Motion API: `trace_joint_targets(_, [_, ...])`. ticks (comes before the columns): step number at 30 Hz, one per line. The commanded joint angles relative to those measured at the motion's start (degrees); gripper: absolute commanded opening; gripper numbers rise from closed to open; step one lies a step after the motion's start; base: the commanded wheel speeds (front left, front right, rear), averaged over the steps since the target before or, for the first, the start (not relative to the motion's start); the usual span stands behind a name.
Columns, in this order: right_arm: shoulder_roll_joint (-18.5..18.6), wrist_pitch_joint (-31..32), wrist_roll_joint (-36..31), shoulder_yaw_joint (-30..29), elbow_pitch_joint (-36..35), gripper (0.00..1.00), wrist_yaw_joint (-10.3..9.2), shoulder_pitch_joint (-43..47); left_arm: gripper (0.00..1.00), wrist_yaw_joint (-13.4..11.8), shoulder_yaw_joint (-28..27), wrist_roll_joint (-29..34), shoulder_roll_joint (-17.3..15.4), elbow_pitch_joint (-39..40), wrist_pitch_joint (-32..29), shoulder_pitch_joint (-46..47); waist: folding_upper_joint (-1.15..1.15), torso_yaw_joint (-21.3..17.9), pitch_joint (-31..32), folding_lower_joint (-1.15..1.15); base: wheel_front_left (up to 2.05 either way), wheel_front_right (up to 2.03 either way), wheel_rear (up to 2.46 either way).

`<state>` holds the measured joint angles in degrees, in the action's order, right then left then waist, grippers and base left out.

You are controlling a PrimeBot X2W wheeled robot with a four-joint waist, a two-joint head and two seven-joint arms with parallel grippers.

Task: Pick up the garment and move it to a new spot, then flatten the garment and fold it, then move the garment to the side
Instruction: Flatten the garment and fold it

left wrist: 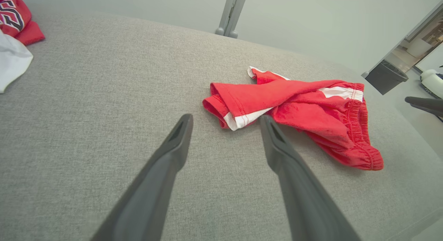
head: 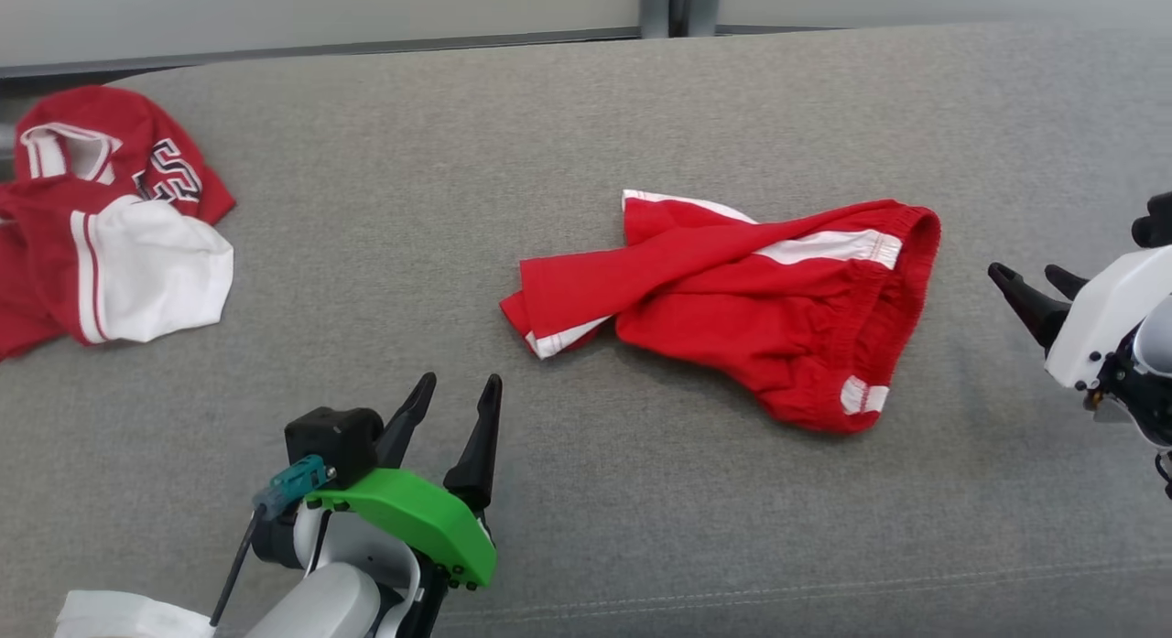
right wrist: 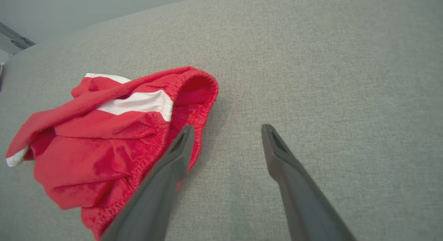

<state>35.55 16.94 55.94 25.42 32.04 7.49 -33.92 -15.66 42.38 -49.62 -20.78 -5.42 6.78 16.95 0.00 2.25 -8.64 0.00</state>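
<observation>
The garment (head: 742, 299) is a pair of red shorts with white side stripes and an elastic waistband, lying crumpled in the middle of the grey cushion. It also lies ahead in the left wrist view as the shorts (left wrist: 297, 109), and at the left in the right wrist view as the shorts (right wrist: 104, 140). My left gripper (head: 458, 391) stands open at the lower left, short of the shorts' leg hem, with nothing between its fingers (left wrist: 173, 147). My right gripper (head: 1035, 283) is open at the right edge, just clear of the waistband, fingers (right wrist: 277, 147) empty.
A second red and white garment with lettering (head: 101, 217) lies at the far left of the cushion. The grey fabric surface (head: 586, 528) stretches wide around the shorts. A wall and metal post (head: 673, 6) stand behind it.
</observation>
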Motion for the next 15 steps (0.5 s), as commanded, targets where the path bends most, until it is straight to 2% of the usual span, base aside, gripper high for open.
trace_joint_targets(1, [0.47, -1.68, 1.23, 0.29, -1.44, 1.00, 0.00, 1.57, 1.00, 0.21, -0.23, -0.38, -0.27, -0.33, -0.11, -0.63, 0.00, -4.06, 1.30, 0.00, 0.00, 0.00, 0.00])
trace_joint_targets(9, [0.01, -9.54, 3.29, 1.86, -10.16, 1.00, 0.00, 5.67, 1.00, 2.43, 0.66, -1.33, -0.31, -4.91, -1.83, 1.41, 0.00, -8.35, 1.41, 0.00, 0.00, 0.00, 0.00])
trace_joint_targets(15, [-0.76, -14.17, 3.12, 3.29, -16.41, 1.00, 0.00, 8.29, 1.00, 4.26, 1.37, -1.65, 0.80, -10.39, -3.03, 4.05, 0.00, -11.04, 0.91, 0.00, 0.00, 0.00, 0.00])
